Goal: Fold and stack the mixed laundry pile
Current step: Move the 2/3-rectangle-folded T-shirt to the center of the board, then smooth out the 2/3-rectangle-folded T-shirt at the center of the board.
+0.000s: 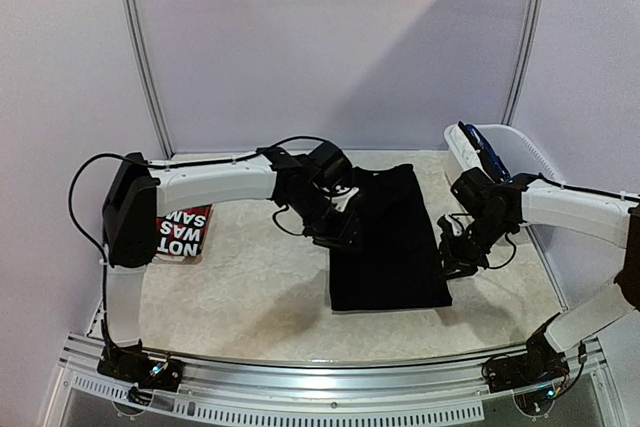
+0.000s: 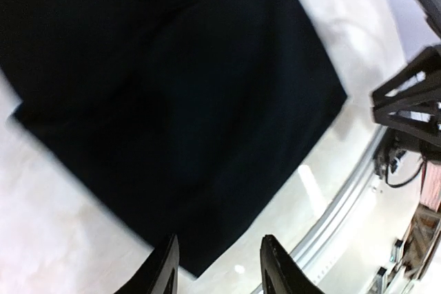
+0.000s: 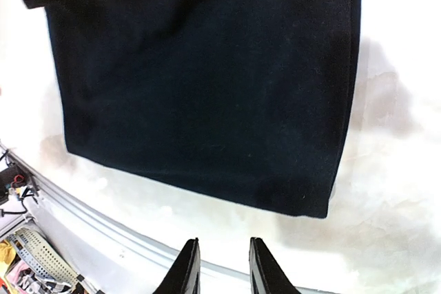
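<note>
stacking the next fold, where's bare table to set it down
Bare table lies between the black garment and the red-black lettered garment, and along the near rail. Crowded on the right: right hand, white basket.

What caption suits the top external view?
Black garment flat on the table between left tool and right tool; white basket far right.
</note>
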